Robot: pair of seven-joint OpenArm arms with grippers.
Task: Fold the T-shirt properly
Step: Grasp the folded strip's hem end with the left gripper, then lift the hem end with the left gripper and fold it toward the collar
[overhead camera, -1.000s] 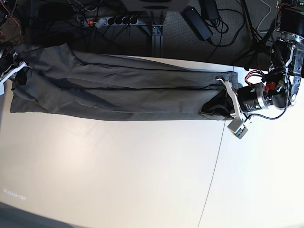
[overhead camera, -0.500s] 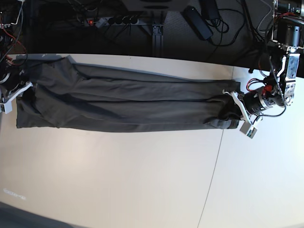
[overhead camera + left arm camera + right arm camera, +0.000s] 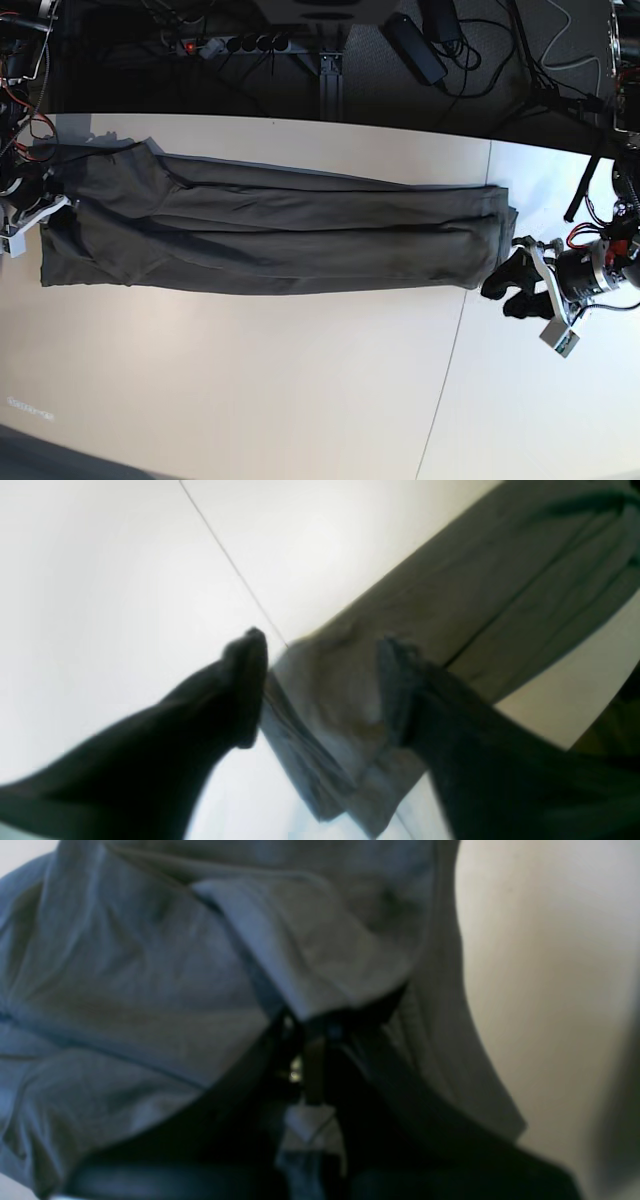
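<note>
Two arms low: left gripper (image 3: 512, 287) jaws spread off T-shirt (image 3: 290, 225); right gripper (image 3: 305, 1040) clamps cloth.

The T-shirt (image 3: 200, 990) hides the right gripper (image 3: 305, 1040) tips; both wrist views are blurred.

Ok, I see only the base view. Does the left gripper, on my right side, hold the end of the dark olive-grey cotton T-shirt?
Observer: No. The left wrist view shows the left gripper open, with its black fingers wide apart. The end of the dark olive-grey cotton T-shirt lies on the white table, not pinched.
Operator: And the right gripper, at the other end? I cannot see its jaws.
Observer: In the right wrist view the right gripper is shut on a fold of the T-shirt.
</note>
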